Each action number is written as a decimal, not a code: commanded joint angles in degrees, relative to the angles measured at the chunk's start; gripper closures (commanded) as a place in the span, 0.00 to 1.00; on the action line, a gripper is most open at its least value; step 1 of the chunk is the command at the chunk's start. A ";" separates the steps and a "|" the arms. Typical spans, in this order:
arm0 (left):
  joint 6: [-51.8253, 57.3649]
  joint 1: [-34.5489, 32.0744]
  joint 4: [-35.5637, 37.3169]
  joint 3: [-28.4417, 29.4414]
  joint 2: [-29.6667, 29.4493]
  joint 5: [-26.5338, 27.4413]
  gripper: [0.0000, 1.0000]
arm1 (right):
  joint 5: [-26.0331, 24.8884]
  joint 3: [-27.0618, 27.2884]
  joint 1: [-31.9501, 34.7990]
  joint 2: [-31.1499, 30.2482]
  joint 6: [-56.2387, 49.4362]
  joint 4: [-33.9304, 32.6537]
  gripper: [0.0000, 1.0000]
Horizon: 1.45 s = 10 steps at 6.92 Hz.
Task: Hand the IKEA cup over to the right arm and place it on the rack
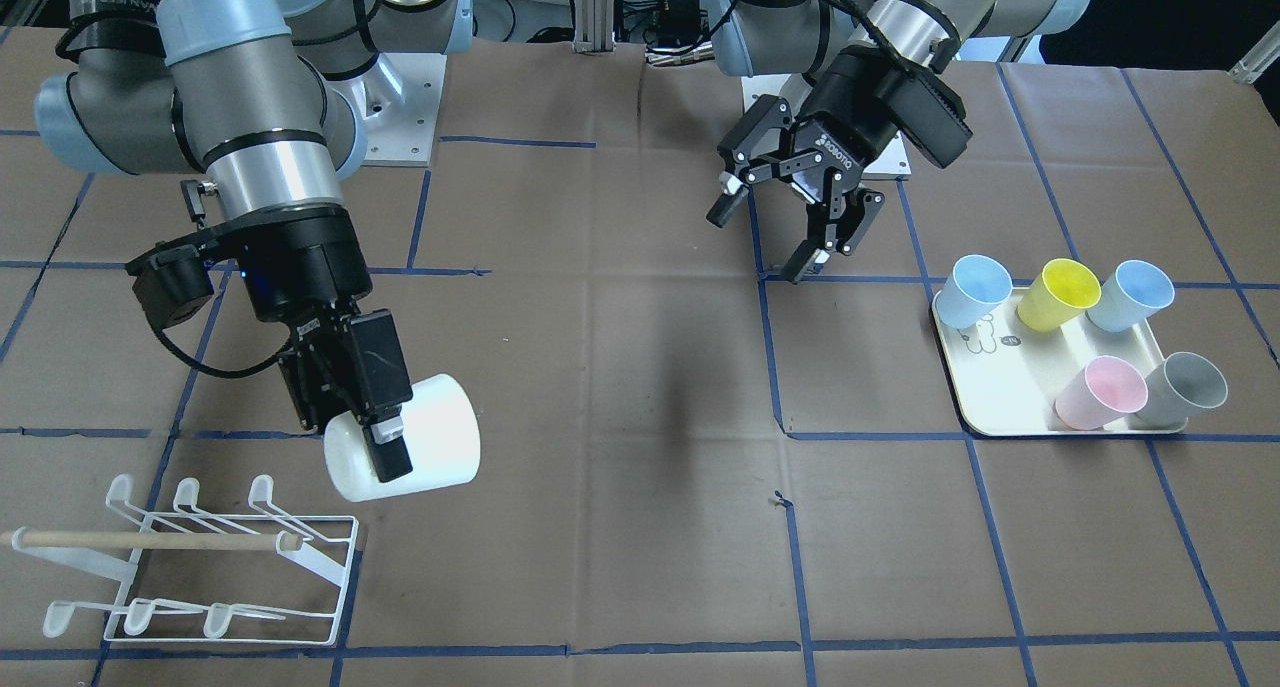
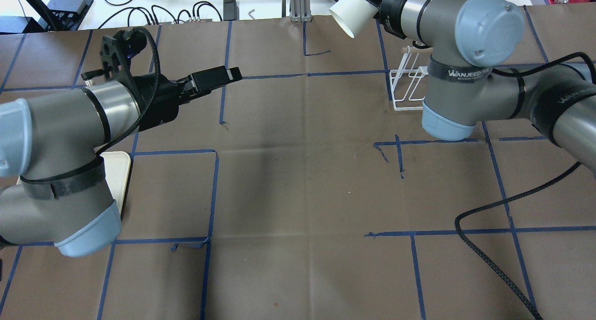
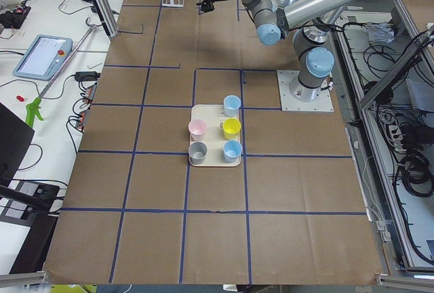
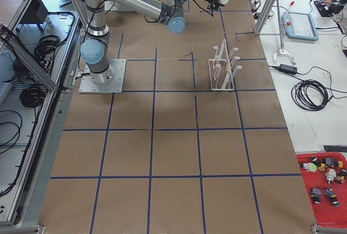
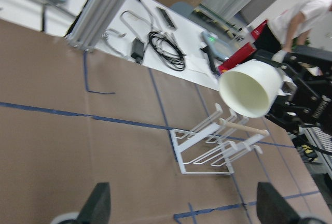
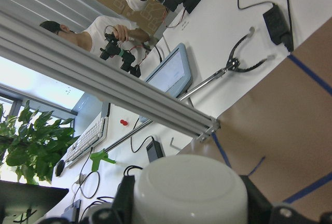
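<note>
Listing from the front-facing view a white cup [image 1: 440, 437], on its side, pinched tight in the right gripper [image 1: 380, 452], near the rack [image 1: 160, 540] and clear of it. Showing there also the left gripper [image 1: 775, 232], spread wide and empty, well apart from the rack, and a tray [image 1: 1010, 387] of five coloured cups [image 1: 1058, 294] beyond that.

Recording from overhead the cup's mouth turned away from the rack, with the rack partly hidden under the right arm [image 2: 465, 31].

Finding in the left wrist view the cup mouth-on, over the rack yet apart from it; own fingers [image 5: 98, 206] parted, nothing between.

Finding in the right wrist view the cup's base seated in the grasp.

Adding nothing from the side views, too small.

Judging the handover done; leaving the hanging of the cup on a rack prong.
</note>
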 commanded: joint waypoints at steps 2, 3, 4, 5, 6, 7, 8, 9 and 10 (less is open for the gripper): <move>-0.16 -0.36 -37.42 18.43 -3.76 17.26 0.01 | -11.23 -7.00 -0.89 7.80 -27.32 -6.18 0.92; -0.16 -1.41 -47.88 25.02 -6.66 21.15 0.01 | -13.42 -8.33 -2.46 8.52 -35.32 -6.53 0.92; 1.23 -3.50 -57.90 30.91 -9.30 26.32 0.00 | -13.70 -8.34 -4.05 8.96 -43.66 -6.71 0.92; 6.03 -6.05 -62.53 33.49 -9.85 33.60 0.00 | -13.70 -8.17 -5.19 10.09 -46.97 -9.23 0.92; 10.17 -7.03 -62.58 32.91 -9.51 36.19 0.00 | -13.62 -8.60 -6.16 13.24 -47.26 -13.17 0.92; 10.91 -7.22 -62.58 32.73 -8.72 36.13 0.00 | -13.70 -8.61 -6.34 15.53 -48.05 -16.78 0.92; 11.00 -7.22 -62.58 32.47 -8.45 35.69 0.00 | -13.62 -7.91 -6.35 16.25 -48.23 -18.30 0.92; 11.09 -7.22 -62.49 32.38 -8.71 35.43 0.00 | -13.79 -7.29 -6.35 16.52 -48.14 -18.57 0.92; 11.09 -6.78 -61.97 32.20 -9.06 35.25 0.00 | -13.88 -7.29 -6.17 17.22 -48.14 -21.10 0.92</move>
